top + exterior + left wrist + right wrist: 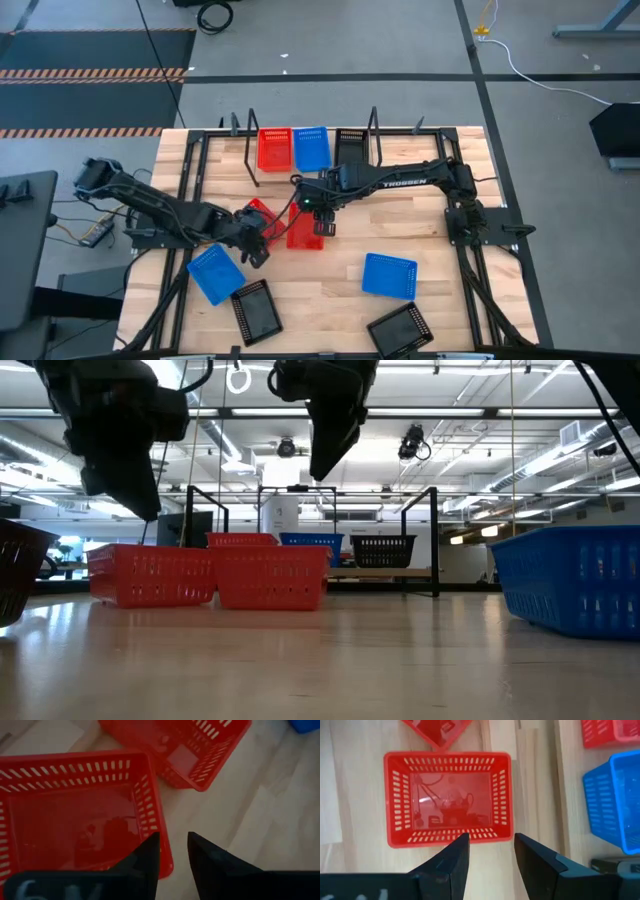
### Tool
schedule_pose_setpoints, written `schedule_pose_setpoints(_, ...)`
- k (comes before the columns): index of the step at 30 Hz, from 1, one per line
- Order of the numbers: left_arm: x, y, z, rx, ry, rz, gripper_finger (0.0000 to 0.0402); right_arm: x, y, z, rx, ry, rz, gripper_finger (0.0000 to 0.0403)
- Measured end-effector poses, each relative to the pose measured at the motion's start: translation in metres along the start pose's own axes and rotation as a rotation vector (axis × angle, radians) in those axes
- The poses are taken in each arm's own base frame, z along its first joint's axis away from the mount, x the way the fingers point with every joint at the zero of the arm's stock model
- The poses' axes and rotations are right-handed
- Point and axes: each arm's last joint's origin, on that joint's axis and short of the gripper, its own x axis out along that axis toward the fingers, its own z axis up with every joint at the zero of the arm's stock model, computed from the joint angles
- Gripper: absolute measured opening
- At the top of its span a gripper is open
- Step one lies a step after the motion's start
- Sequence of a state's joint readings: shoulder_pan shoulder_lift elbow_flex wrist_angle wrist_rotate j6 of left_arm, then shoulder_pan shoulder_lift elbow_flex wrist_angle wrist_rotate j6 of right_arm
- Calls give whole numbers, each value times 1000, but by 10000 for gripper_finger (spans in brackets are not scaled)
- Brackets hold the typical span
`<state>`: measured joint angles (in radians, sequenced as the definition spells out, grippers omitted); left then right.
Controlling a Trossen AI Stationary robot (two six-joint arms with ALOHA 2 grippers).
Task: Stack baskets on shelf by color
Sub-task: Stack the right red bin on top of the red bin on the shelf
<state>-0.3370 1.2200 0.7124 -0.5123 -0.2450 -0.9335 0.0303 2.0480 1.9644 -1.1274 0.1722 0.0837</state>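
Where the light wooden table (330,290) stands on grey floor in a hall with ceiling strip lights, the shelf (400,138) at its far edge holds one red (274,148), one blue (311,148) and one black basket (349,144), each empty. From left to right on the table lie a blue basket (214,272), a black one (256,310), two red baskets (260,213) (303,228) mid-table, another blue (389,275) and another black (400,329), all empty. The left gripper (172,857) hovers over the left red basket's corner with fingers slightly parted and grasping nothing; the right gripper (491,851) hangs over the other red basket's rim, fingers spread and empty.

Two red baskets (304,230) crowd mid-table beside the left gripper (258,243); bare table (330,290) lies beyond.
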Motion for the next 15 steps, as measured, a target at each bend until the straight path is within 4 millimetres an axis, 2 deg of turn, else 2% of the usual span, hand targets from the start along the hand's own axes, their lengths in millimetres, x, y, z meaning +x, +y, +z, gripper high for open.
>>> schedule_pose_setpoints(8,21,1,-6,-2,37,111,142,1,0,-1,-45,11,-3,163)
schedule_pose_setpoints(15,36,-6,-11,-5,49,99,167,2,0,-4,-95,39,5,163)
